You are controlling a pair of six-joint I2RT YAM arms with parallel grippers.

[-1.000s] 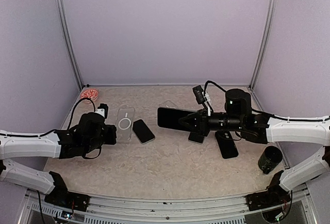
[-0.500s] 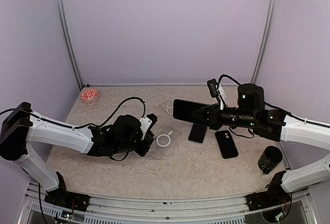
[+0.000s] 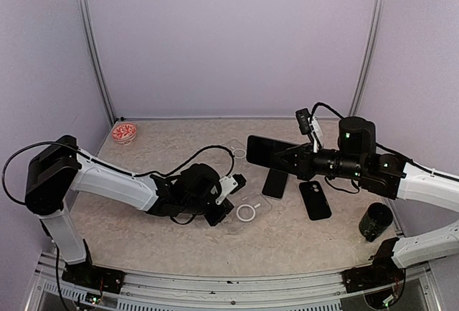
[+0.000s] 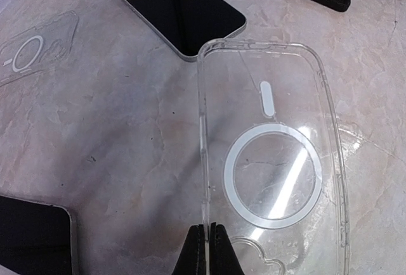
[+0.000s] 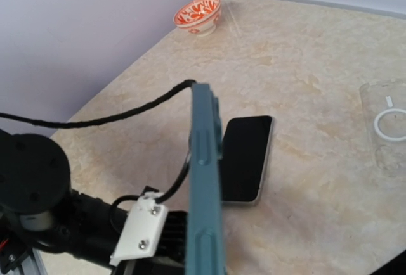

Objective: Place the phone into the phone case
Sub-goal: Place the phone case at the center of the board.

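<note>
My left gripper (image 3: 231, 211) is shut on the long edge of a clear phone case with a white ring (image 3: 247, 213), low over the table near the front centre. In the left wrist view the black fingertips (image 4: 209, 249) pinch the case's left rim (image 4: 273, 161). My right gripper (image 3: 292, 159) is shut on a dark phone with a teal edge (image 3: 267, 151), held in the air edge-on right of centre. It shows edge-on in the right wrist view (image 5: 206, 180); the fingers are hidden behind it.
A second phone (image 3: 275, 182) and a black case (image 3: 315, 200) lie under the right arm. Another clear case (image 3: 233, 150) lies farther back. A third phone (image 5: 244, 158) lies by the left arm. A black cup (image 3: 374, 219) stands at the right, and a red bowl (image 3: 124, 132) at the back left.
My left arm has carried the clear case from the left side to the front centre. My right gripper has drawn the held phone a little to the right.
</note>
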